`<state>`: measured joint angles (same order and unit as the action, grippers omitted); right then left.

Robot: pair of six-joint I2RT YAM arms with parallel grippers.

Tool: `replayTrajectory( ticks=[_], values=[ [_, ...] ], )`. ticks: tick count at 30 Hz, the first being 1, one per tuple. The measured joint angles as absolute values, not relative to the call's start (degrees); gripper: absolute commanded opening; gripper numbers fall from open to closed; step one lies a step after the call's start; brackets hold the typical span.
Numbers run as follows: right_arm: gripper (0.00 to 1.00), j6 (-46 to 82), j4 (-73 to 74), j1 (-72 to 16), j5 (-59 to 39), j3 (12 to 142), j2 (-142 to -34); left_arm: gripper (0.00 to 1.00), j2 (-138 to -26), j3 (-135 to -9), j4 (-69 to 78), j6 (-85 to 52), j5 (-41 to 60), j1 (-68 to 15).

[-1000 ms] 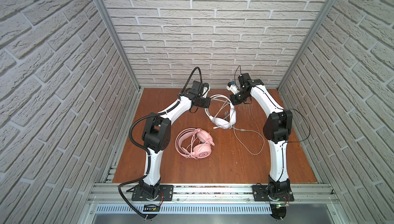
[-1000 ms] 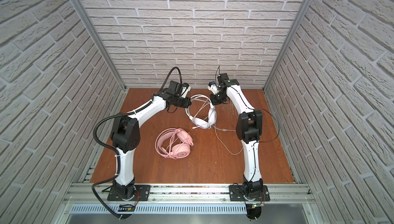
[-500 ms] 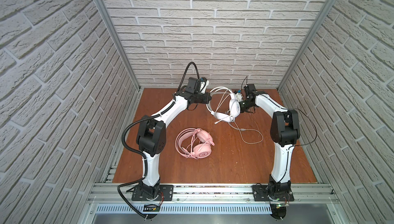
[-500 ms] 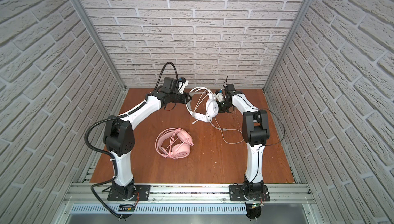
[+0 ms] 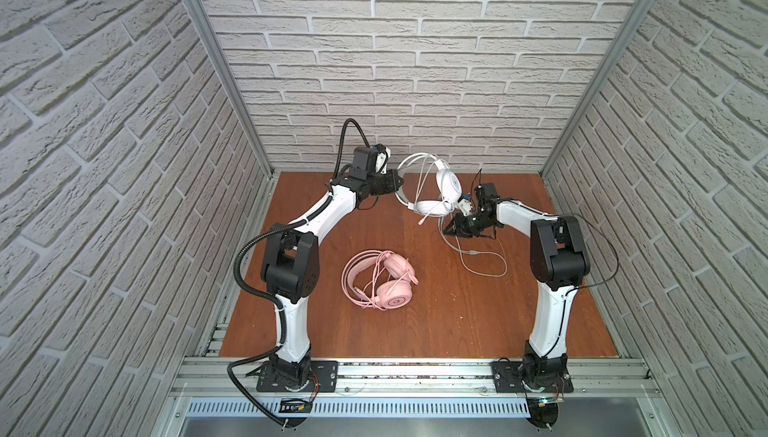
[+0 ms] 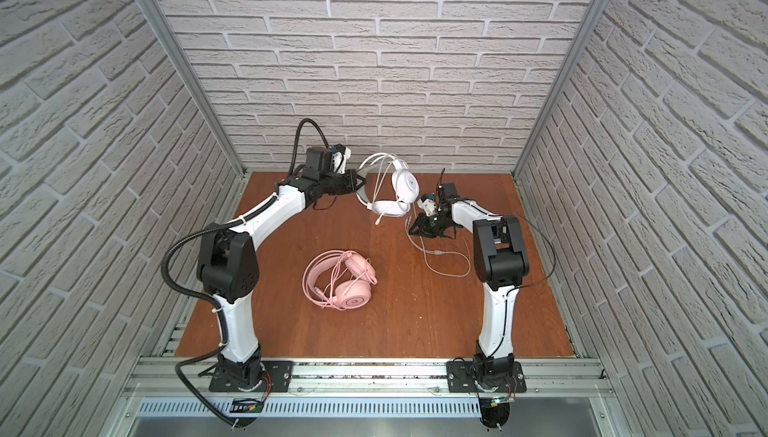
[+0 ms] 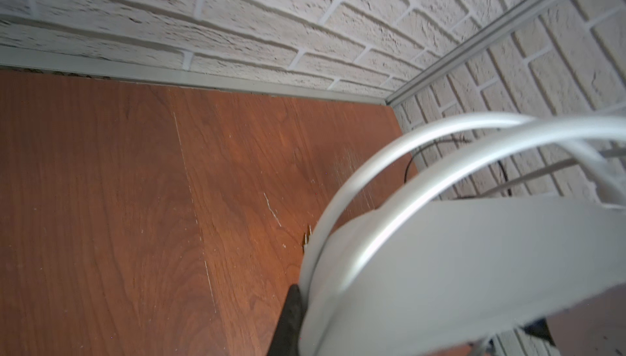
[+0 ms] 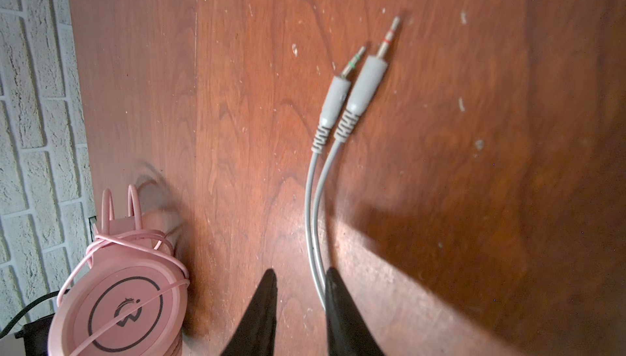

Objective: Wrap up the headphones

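Note:
The white headphones (image 5: 448,183) (image 6: 404,183) hang above the back of the table. My left gripper (image 5: 398,184) (image 6: 360,181) is shut on their headband (image 7: 474,242). Their grey cord (image 5: 485,274) (image 6: 449,275) trails down onto the table to the right. My right gripper (image 5: 447,229) (image 6: 411,231) is low over the wood and open. The cord (image 8: 313,202) runs between its fingers, close against one of them, and the two jack plugs (image 8: 359,90) lie just beyond. The pink headphones (image 5: 386,285) (image 6: 345,281) (image 8: 118,307) lie in the middle of the table with their cord wound around them.
The brick back wall (image 5: 415,81) stands close behind the hanging headset, and metal corner posts (image 5: 552,164) frame the wooden table (image 5: 436,322). A metal rail (image 5: 415,372) runs along the front, where both arm bases stand.
My right gripper has dropped from beside the raised headset to the table by the cord, and its fingers have parted. The left arm has lifted the white headphones higher and further back.

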<state>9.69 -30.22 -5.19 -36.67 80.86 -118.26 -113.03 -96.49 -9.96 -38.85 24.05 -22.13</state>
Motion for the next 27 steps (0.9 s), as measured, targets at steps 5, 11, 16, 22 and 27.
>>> replayTrajectory(
  ticks=[5, 11, 16, 22, 27],
  values=[
    [0.25, 11.00, -27.49, -6.26, -37.10, 76.27, -115.79, 0.00, -113.03, -95.24, -6.07, -44.07, 22.50, -21.02],
    [0.22, 11.86, -25.82, -8.60, -37.17, 73.03, -115.70, 0.00, -113.03, -95.24, -2.57, -48.10, 20.60, -20.84],
    [0.20, 12.25, -25.04, -9.91, -37.06, 71.16, -114.61, 0.00, -113.06, -95.31, -1.76, -49.76, 18.74, -20.91],
    [0.19, 12.29, -24.62, -10.31, -36.67, 68.38, -110.83, 0.00, -113.10, -95.31, -1.72, -51.11, 14.61, -20.88],
    [0.18, 12.29, -24.56, -10.35, -35.97, 65.67, -109.08, 0.00, -113.10, -95.31, -1.72, -51.22, 10.46, -20.86]
  ],
)
